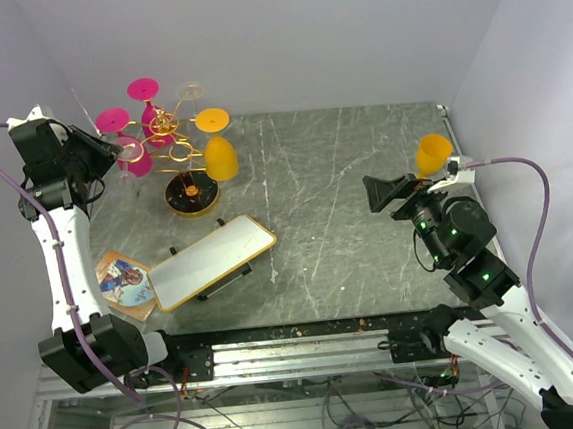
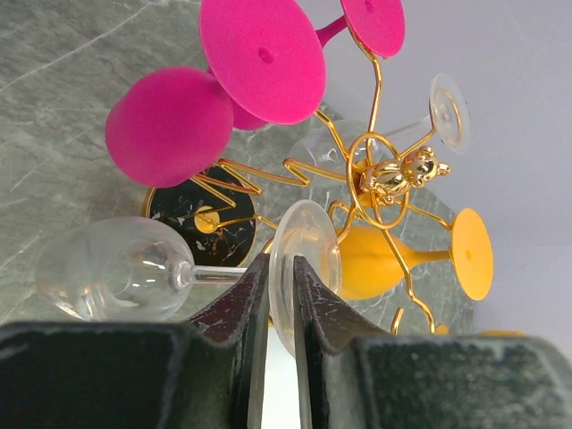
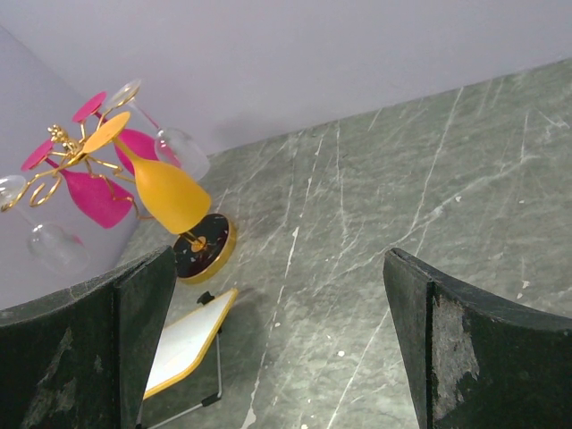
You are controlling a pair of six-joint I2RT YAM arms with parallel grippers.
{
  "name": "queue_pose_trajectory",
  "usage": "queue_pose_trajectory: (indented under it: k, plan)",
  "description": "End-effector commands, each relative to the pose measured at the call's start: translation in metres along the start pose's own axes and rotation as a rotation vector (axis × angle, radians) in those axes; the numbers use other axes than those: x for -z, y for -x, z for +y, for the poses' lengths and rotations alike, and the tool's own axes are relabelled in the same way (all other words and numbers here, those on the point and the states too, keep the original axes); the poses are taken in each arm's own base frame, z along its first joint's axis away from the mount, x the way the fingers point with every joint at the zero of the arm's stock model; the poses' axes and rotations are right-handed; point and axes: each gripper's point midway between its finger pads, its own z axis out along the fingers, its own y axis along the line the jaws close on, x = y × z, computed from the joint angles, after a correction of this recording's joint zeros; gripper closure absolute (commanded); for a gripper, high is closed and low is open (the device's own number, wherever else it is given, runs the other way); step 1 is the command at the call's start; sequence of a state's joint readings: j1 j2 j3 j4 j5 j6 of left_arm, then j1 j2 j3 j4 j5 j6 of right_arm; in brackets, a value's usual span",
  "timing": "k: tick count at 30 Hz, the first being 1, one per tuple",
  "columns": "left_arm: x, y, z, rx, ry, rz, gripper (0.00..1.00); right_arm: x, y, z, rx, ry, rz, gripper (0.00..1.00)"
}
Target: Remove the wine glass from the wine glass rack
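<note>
Grey marble table [image 1: 364, 188], lilac walls [image 1: 301, 33]. I read left gripper [image 2: 280, 268] pinching the clear wine glass [image 2: 116, 268] by its foot on the wine glass rack [image 1: 192, 195]; right gripper [image 3: 279, 295] wide apart, empty.

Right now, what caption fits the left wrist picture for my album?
Left claw pinching the round foot of a clear wine glass at the gold wire rack.

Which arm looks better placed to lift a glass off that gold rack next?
The left. Its end effector is right at the rack, closed on the foot of a clear glass. The right end effector is open and far across the table from the rack.
</note>
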State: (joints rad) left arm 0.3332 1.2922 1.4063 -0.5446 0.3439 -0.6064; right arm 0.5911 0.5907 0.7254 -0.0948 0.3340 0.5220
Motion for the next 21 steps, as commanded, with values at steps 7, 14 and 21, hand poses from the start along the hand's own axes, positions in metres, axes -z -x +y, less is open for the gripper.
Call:
queue_pose_trajectory:
  k: [7,14,21]
  plan:
    - [0.007,0.014,-0.021,0.052,-0.069,-0.022,0.93,0.001,0.004,0.0,0.004,-0.006,-0.02,0.0]
    - [0.005,0.017,-0.043,0.11,-0.18,-0.003,0.93,0.002,0.004,-0.002,0.003,-0.012,-0.023,0.0]
    - [0.004,0.018,-0.054,0.136,-0.243,0.009,0.93,0.001,0.004,-0.002,0.003,-0.014,-0.021,0.0]
